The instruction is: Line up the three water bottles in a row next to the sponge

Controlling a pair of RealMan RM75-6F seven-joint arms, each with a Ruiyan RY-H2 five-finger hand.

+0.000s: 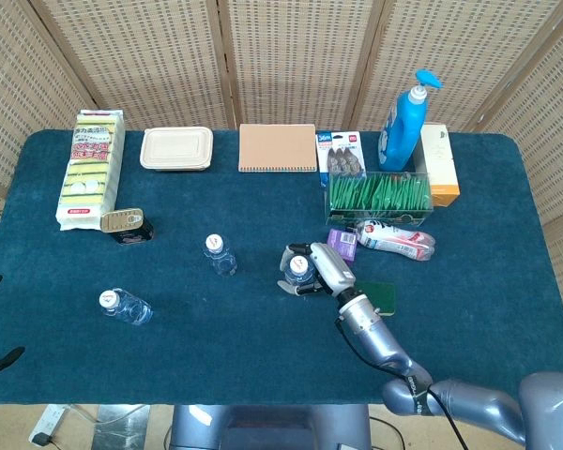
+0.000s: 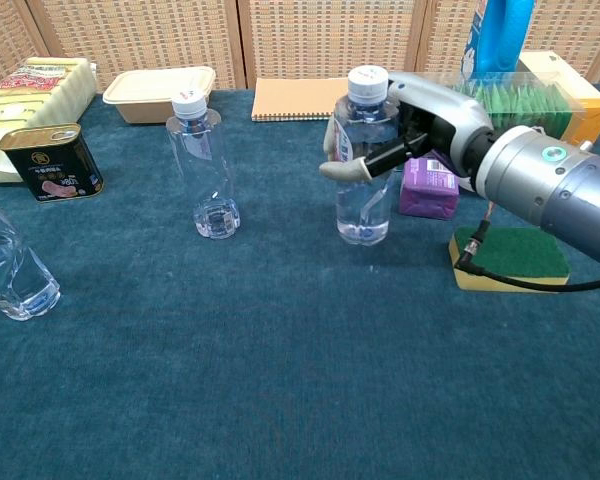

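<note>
The right hand grips a water bottle upright beside the sponge; setting it down and releasing likely comes next, two bottles remaining.

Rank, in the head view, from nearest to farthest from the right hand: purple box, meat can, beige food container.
From the right hand:
1. Purple box, just behind it.
2. Meat can, far to its left.
3. Beige food container, at the back left.

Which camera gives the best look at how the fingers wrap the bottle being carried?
The chest view: side-on, the right hand grips the upright bottle near its top. The head view shows mainly its cap from above.
</note>
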